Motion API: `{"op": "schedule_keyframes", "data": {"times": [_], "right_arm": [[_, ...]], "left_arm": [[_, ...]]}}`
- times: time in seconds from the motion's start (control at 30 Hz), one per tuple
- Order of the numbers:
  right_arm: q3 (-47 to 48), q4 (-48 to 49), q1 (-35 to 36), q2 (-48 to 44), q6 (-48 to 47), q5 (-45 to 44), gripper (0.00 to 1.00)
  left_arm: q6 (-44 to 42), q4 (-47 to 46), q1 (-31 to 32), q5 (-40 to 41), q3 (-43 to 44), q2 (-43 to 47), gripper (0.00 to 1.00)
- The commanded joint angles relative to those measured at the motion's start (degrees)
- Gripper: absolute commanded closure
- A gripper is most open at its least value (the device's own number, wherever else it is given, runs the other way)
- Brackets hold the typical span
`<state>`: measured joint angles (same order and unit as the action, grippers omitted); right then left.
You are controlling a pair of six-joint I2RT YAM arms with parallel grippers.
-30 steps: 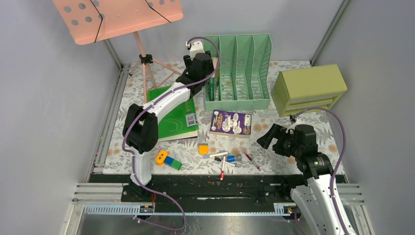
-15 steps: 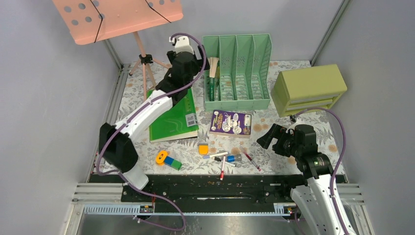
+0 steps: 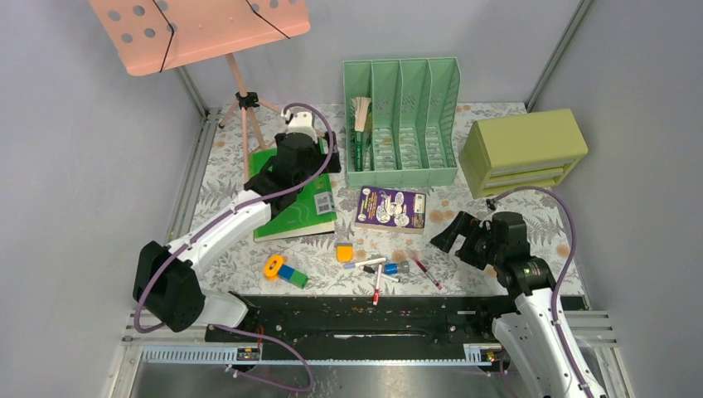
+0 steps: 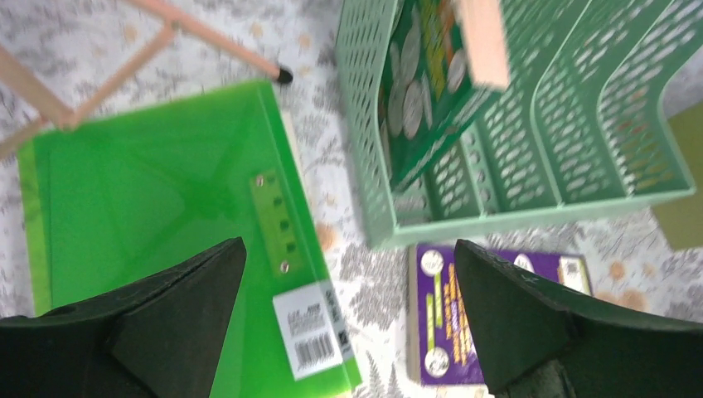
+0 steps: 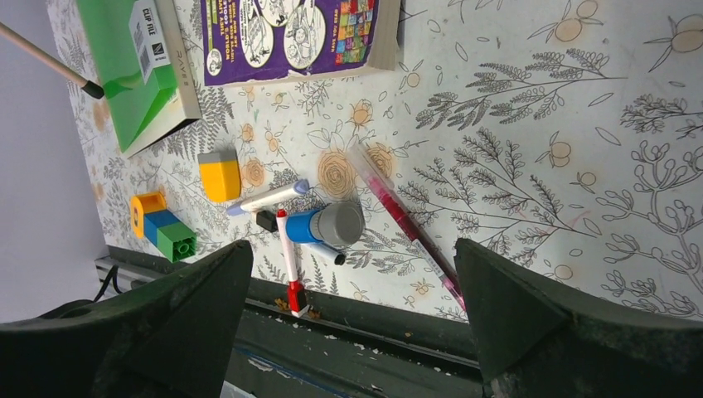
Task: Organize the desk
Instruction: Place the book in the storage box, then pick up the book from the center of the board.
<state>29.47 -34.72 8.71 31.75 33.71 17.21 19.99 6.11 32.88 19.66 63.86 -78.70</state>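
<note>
Green book (image 4: pixel 419 91) now stands in the rack (image 4: pixel 580 124) ahead of the left fingers (image 4: pixel 348 249), so one item is filed, and these fingers, drawn back, hang wide open and empty above the folder (image 4: pixel 157 207) on the table (image 3: pixel 211 182) beneath them.

Matt printed cloth desk (image 5: pixel 539 124), glossy plastic folder (image 4: pixel 149 191)

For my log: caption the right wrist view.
Open right hand above scattered pens, orange eraser and purple book on the desk.
</note>
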Motion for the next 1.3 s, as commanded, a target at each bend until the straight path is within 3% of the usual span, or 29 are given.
{"op": "schedule_keyframes", "data": {"times": [0.0, 0.17, 0.43, 0.73, 0.97, 1.27], "right_arm": [[-1.6, 4.4, -0.1, 0.5, 2.8, 1.6, 0.00], [-2.2, 4.9, -0.2, 1.4, 3.1, 0.9, 0.01], [-3.7, 7.3, -0.2, 3.5, 2.6, -0.8, 0.01], [-0.2, 10.0, -0.1, 11.7, 0.7, -2.1, 0.00], [1.9, 11.7, -0.1, 21.0, -1.3, 1.2, 0.01], [0.0, 24.8, -0.2, 32.5, 1.5, 4.6, 0.00]], "left_arm": [[2.9, 3.0, 0.0, -4.8, -4.0, 3.7, 0.01], [7.0, 7.2, 0.0, -10.4, -7.2, 3.3, 0.01], [9.1, 16.4, 0.0, -25.2, -1.5, -8.8, 0.05], [16.8, 2.0, -0.1, -38.2, -7.6, -11.9, 0.07], [20.7, -4.7, -0.2, -41.5, -9.4, -14.9, 0.11], [25.6, -8.2, -0.3, -38.0, -11.6, -20.4, 0.21]]}}
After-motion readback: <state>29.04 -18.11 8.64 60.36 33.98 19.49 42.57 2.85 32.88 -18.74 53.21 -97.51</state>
